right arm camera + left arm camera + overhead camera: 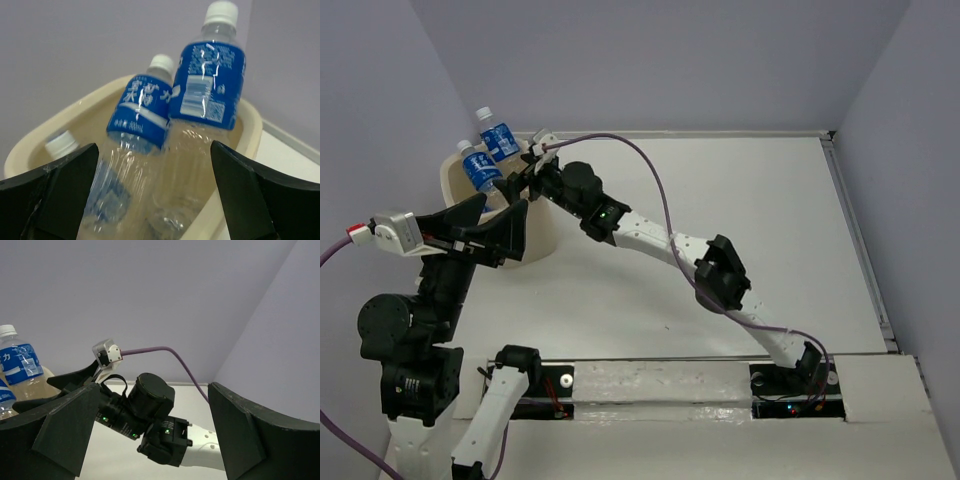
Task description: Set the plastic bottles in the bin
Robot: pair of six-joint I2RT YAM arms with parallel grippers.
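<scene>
The cream bin [545, 235] stands at the table's far left. Two clear plastic bottles with blue labels and white caps, one [498, 140] behind the other [480, 168], stick up out of it. My right gripper [528, 165] hangs at the bin's rim, open. In the right wrist view its gripper [152, 195] spans both standing bottles, one [210, 85] to the right of the other [145, 110], without touching them. A third cap [62, 145] shows lower in the bin [250, 130]. My left gripper [505, 205] is open and empty at the bin's near side.
The left wrist view, with its open gripper [150, 440], shows the right arm's wrist [150, 415] straight ahead, a bottle [17, 362] and the bin's rim [35, 385] at the left. Purple walls enclose the table. A purple cable [660, 200] arcs over the right arm.
</scene>
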